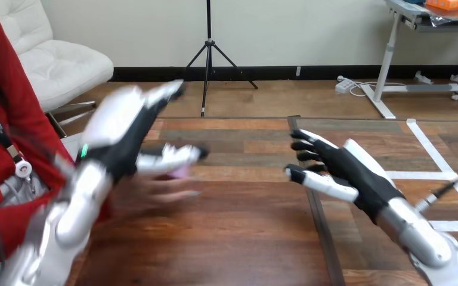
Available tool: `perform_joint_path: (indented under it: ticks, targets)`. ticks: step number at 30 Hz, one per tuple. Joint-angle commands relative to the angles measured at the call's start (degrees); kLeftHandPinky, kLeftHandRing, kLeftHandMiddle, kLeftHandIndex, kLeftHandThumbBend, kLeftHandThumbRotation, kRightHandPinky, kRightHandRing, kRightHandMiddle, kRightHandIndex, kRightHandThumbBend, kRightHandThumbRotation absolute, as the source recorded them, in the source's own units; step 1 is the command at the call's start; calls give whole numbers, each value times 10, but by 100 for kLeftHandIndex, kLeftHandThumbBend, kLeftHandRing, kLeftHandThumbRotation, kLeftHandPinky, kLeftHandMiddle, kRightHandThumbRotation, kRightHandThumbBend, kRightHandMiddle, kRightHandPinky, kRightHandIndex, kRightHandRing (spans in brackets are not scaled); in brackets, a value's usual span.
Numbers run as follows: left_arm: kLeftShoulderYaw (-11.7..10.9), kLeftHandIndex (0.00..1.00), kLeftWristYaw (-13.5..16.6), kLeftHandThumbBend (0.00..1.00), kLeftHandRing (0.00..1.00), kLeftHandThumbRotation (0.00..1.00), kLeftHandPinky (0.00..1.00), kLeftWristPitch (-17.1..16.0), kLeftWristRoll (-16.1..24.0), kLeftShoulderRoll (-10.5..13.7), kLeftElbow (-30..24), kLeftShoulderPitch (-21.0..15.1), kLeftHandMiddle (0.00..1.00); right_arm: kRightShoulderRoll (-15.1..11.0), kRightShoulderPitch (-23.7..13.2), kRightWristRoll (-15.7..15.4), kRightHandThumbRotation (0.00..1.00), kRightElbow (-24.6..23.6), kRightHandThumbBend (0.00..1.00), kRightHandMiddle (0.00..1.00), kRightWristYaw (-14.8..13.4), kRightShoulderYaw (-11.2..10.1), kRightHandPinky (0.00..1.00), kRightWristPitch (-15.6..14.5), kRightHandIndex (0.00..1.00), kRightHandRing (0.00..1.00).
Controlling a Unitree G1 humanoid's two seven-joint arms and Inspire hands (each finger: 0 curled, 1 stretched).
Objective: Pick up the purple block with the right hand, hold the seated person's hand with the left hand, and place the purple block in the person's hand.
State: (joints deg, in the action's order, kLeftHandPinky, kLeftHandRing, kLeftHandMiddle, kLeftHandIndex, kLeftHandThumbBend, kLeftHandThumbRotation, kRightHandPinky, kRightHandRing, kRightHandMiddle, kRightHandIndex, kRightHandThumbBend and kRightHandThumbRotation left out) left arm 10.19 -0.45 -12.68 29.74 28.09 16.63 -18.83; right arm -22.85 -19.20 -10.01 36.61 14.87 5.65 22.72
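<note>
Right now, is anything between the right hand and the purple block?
Nothing stands between the open right hand and the purple block, a blurred patch at the person's hand. But the left hand hangs over it, thumb just above, blocking a reach from above.

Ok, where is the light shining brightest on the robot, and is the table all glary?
In the head view, light falls brightest on the white back of the left hand; the silver forearm behind the right hand carries a soft glint; the wooden table shows a dull sheen, no hard glare.
</note>
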Motion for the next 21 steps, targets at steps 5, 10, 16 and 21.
perform_joint_path:
  ticks: [5,10,16,21]
  targets:
    - [3,97,32,80,94,66,76,-31,-8,-11,92,8,93,-4,12,28,80,-17,100,90,-6,-30,78,42,94,87]
    - [-5,99,29,81,95,71,76,-47,-32,-20,125,12,94,-2,24,38,81,-12,100,90,-3,-38,78,52,94,87]
    - [-25,100,17,77,94,75,76,-99,-97,-36,173,19,94,-2,42,46,83,-11,100,90,-5,-43,77,67,94,86]
    - [-44,97,17,69,91,78,77,-176,-150,-53,219,27,91,3,59,64,85,-8,100,89,-3,-53,75,83,93,85]
